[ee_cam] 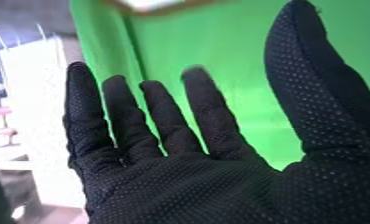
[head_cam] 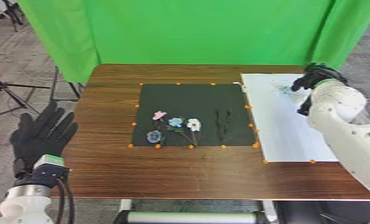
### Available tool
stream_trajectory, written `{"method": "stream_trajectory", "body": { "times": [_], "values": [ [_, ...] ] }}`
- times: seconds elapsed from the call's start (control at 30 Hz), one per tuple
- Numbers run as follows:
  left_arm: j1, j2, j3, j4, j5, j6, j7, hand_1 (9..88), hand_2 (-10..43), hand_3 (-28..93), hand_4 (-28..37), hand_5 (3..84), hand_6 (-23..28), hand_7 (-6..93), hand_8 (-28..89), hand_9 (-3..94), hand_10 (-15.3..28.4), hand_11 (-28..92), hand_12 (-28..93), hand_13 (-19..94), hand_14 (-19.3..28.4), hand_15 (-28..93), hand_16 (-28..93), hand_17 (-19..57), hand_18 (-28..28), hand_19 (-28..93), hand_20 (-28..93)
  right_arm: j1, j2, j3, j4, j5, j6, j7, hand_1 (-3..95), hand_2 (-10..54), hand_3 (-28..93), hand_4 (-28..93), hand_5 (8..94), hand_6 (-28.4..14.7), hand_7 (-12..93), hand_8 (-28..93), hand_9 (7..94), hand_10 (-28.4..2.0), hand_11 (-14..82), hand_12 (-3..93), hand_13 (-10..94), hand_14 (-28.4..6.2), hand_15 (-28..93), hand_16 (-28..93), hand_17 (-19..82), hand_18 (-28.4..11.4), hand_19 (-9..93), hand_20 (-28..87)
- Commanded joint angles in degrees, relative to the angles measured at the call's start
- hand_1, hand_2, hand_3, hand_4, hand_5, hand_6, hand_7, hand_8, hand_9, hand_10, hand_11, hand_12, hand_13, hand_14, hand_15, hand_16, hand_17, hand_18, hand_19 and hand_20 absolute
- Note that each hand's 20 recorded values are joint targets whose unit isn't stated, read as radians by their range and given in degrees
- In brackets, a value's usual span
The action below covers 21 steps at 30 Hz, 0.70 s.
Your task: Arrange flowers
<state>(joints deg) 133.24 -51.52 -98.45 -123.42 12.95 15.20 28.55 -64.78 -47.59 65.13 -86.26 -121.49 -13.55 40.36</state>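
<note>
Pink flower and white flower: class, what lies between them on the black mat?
Between the pink flower and the white flower lies a light blue flower on the black mat, as the head view shows.

From above, the head view looks forward and down across the brown wooden table (head_cam: 106, 165), while the right wrist view, close to the black-gloved right hand (head_cam: 320, 76), faces the green cloth backdrop (head_cam: 208, 30), both sharing hand and backdrop.

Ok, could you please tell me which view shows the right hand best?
The right wrist view, since the right hand is close there, with its palm, straight fingers and thumb plain to see. The head view shows it small, over the white sheet.
</note>
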Motion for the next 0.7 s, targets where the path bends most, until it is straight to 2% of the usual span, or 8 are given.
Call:
{"method": "stream_trajectory", "body": {
  "times": [0.03,0.07,0.13,0.27,0.37,0.43,0.53,0.7],
  "values": [
    [-1.07,0.40,0.88,0.31,-0.04,1.54,-0.09,27.5,11.1,69,-28.3,35.5,6.0,13.1,-9,26.4,11.9,26,11,16,12.9,38,-7,-7.0,13.2,33,10,-0.80,-1.08,-1.75,4.74,0.41,0.67,2.33,34.3,-9.5,82,-27,26.4,-11.6,8,-10,25.6,-18.3,9.6,11.6,17,-19.5,35,7,12,-20.4,59,23],
    [-1.32,0.45,1.00,0.45,-0.12,1.56,-0.29,27.5,11.1,69,-28.3,35.4,6.0,13.1,-9,26.3,12.0,26,11,15,12.9,38,-7,-7.0,13.2,33,10,-0.89,-1.09,-1.71,5.11,0.48,-0.02,2.83,34.5,-9.5,82,-28,26.4,-11.6,8,-10,25.2,-18.4,9.7,11.4,16,-19.4,34,7,12,-20.3,59,22],
    [-1.20,0.46,1.18,0.09,-0.77,3.66,-0.21,27.5,11.1,69,-28.3,35.1,5.9,13.1,-9,26.1,12.0,26,10,15,12.8,38,-7,-7.0,13.2,33,10,-1.16,-1.09,-1.97,5.76,0.26,-0.43,3.16,35.1,-9.5,82,-28,26.1,-11.4,8,-10,24.2,-18.3,9.7,11.1,14,-19.7,33,6,10,-20.4,57,21],
    [-0.53,0.32,1.02,-0.13,-0.62,3.57,0.10,27.5,11.1,69,-28.3,34.1,6.0,13.3,-9,26.0,12.2,26,10,15,12.7,38,-7,-7.1,13.0,33,10,-1.97,-1.28,-2.00,6.39,0.99,-0.43,3.75,36.0,-9.5,82,-28,26.4,-10.8,9,-10,23.5,-18.3,9.9,10.2,11,-19.8,31,3,7,-20.4,54,19],
    [-0.85,0.51,1.23,0.06,-0.80,2.61,0.57,27.4,11.1,69,-28.3,34.0,6.0,13.3,-9,26.0,12.3,26,10,14,12.7,38,-8,-7.4,12.8,33,10,-2.69,-1.25,-3.36,6.96,-1.01,4.31,4.00,38.7,-9.5,83,-28,30.1,-9.3,12,-11,27.6,-17.4,12.4,10.0,15,-19.3,34,2,10,-21.2,60,21],
    [-0.83,0.34,1.10,-0.08,-0.60,2.18,0.37,27.4,11.1,69,-28.3,34.0,6.1,13.3,-9,26.0,12.3,26,10,14,12.7,38,-8,-7.6,12.8,33,10,-3.33,-1.44,-3.53,6.89,-1.68,5.91,3.77,42.2,-9.5,83,-28,35.7,-7.6,16,-14,34.9,-16.2,15.0,10.1,23,-18.1,40,4,15,-22.2,69,25],
    [-0.90,0.03,0.93,-0.34,-0.27,1.71,-0.73,27.4,11.2,69,-28.3,35.2,6.4,13.6,-9,26.9,12.4,26,10,16,13.4,39,-7,-7.5,12.9,33,10,-4.88,-2.15,-2.77,6.40,-1.98,7.15,3.48,52.6,-9.5,76,-28,53.1,-2.6,20,-16,55.7,-13.1,17.0,12.4,53,-10.2,46,21,30,-23.1,85,37],
    [-0.98,-0.43,1.22,-0.11,-0.01,1.40,-1.14,27.3,11.6,69,-28.3,36.5,6.9,13.8,-9,27.6,12.8,27,10,17,13.8,40,-8,-7.3,13.3,34,11,-6.67,-2.44,-4.09,5.92,-5.41,14.64,2.72,60.3,-9.5,67,-28,65.0,-0.1,25,-8,74.0,-8.9,9.9,27.2,65,-5.5,45,37,36,-21.2,89,41]
  ]
}}
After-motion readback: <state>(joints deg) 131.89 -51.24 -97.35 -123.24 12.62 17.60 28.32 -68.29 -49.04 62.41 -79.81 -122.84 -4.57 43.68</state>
